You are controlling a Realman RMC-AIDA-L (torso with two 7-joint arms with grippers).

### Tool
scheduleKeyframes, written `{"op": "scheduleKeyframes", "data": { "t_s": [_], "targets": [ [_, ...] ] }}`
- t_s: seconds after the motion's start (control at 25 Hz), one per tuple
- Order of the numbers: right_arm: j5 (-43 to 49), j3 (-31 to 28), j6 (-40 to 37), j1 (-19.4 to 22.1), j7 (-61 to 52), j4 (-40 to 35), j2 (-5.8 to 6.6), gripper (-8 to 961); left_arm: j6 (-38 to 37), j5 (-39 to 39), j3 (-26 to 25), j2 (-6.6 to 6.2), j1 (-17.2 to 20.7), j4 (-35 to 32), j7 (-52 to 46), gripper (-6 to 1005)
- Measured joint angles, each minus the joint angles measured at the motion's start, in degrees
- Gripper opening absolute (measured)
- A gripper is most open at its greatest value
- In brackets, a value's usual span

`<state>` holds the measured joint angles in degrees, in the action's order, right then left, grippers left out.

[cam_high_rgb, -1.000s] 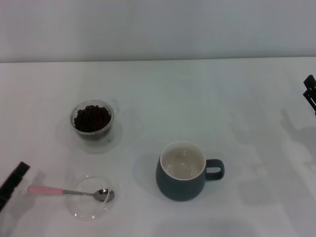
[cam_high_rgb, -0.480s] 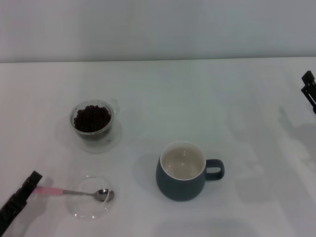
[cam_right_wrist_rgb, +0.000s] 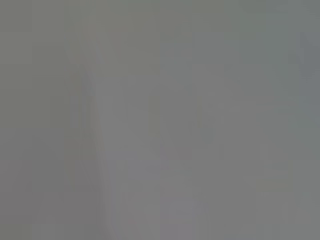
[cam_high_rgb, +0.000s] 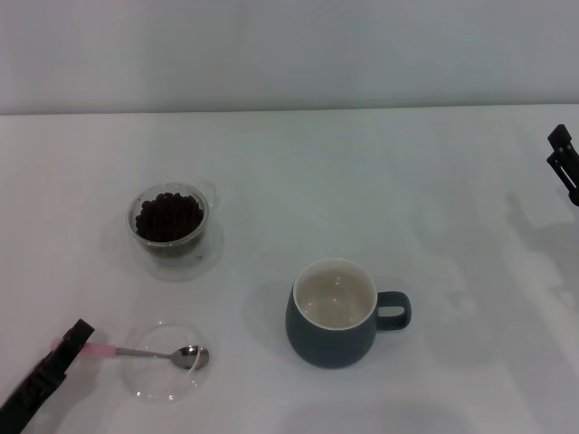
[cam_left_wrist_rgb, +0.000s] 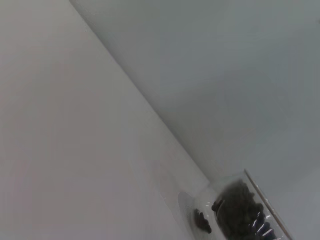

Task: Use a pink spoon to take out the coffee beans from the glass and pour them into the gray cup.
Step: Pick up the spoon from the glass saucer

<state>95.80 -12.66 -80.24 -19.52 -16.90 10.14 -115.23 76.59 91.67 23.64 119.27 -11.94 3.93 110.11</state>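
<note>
The pink spoon lies with its bowl in a shallow glass dish, light, slim and slippery; best pinched mid-handle. The left end effector sits at the handle's tip, fingers' state unclear.

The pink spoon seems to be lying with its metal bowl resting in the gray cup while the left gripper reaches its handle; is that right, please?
Not quite. In the head view the pink spoon rests its metal bowl in the shallow clear glass dish, not in the gray cup, which stands apart, with nothing showing inside. The left gripper is indeed at the handle end.
</note>
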Motion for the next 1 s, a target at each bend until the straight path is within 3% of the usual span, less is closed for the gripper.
{"op": "scheduleKeyframes", "data": {
  "t_s": [0.36, 0.68, 1.0],
  "targets": [
    [0.0, 0.0, 0.04, -0.46, 0.03, -0.27, 0.0, 870, 0.55, 0.62, -0.44, 0.11, 0.24, 0.88, 1.28, 332],
    [0.0, 0.0, 0.92, -1.05, 0.03, -0.39, 0.0, 870, 1.47, 0.23, -0.09, -0.11, -0.64, 0.72, 1.2, 174],
    [0.01, 0.0, 2.77, -1.26, 0.03, -0.23, 0.0, 870, 5.35, 0.59, -0.41, -0.32, -0.43, 0.16, 1.06, 157]
  ]
}}
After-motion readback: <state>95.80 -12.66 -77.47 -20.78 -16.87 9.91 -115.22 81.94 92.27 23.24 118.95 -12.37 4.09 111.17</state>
